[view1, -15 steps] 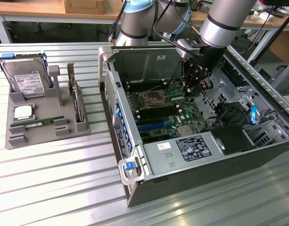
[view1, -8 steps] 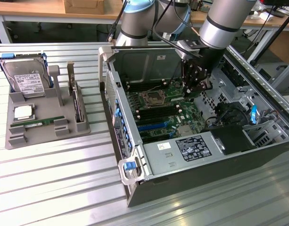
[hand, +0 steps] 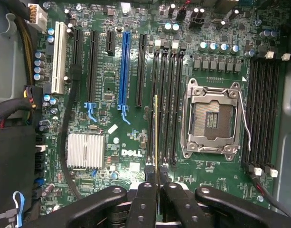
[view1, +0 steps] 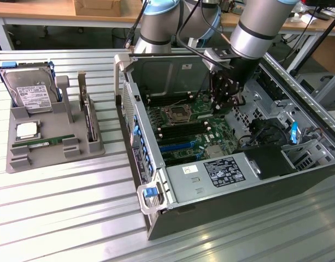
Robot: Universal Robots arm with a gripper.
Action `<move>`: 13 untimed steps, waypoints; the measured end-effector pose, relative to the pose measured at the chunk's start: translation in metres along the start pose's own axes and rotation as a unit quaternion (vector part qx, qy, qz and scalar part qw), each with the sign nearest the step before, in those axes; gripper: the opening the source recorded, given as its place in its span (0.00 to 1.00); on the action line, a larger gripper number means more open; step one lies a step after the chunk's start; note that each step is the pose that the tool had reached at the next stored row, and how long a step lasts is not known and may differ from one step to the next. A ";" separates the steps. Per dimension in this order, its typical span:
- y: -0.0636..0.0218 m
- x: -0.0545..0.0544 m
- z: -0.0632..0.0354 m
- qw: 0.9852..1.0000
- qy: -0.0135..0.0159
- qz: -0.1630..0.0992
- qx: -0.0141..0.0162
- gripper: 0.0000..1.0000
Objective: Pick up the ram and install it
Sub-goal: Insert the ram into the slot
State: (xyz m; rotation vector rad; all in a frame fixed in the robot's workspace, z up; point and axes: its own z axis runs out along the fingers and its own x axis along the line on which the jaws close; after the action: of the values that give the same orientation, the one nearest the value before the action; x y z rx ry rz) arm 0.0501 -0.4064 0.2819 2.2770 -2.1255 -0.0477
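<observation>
Pinching the ram (hand: 156,128) edge-on, gripper (hand: 156,176) clamped on it, thin green-gold strip over black memory slots (hand: 166,90)

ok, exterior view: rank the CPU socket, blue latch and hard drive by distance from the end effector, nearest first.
1. CPU socket, on the motherboard beside the end effector.
2. blue latch, low at the chassis corner.
3. hard drive, in the grey tray at the exterior view's left.
</observation>
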 end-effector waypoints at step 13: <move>0.0091 -0.001 0.0038 1.000 0.000 0.000 0.000 0.12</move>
State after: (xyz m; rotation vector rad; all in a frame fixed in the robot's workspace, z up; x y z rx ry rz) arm 0.0408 -0.4064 0.2785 2.2771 -2.1255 -0.0478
